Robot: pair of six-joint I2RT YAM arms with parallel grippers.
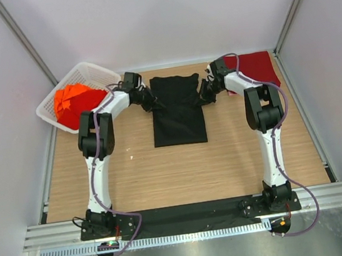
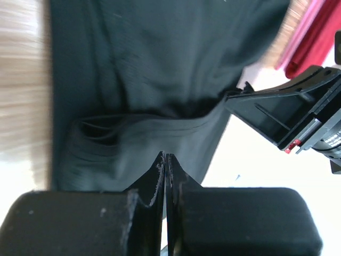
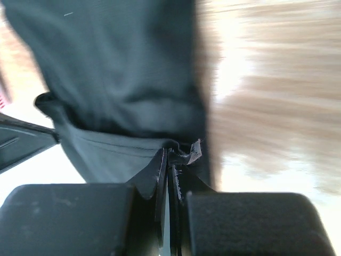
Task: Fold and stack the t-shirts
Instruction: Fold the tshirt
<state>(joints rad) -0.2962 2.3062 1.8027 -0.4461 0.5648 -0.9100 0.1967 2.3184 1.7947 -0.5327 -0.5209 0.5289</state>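
Table (image 1: 184,177) bears one black t-shirt (image 1: 177,111), one red t-shirt (image 1: 257,66).

Black t-shirt (image 1: 177,116), flat, lengthwise, centred

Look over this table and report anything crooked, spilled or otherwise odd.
Only the white basket stands out: it sits at an angle in the far-left corner, orange-red shirts heaped over its near rim. The black t-shirt lies straight, left pincer and right pincer shut on its upper sides.
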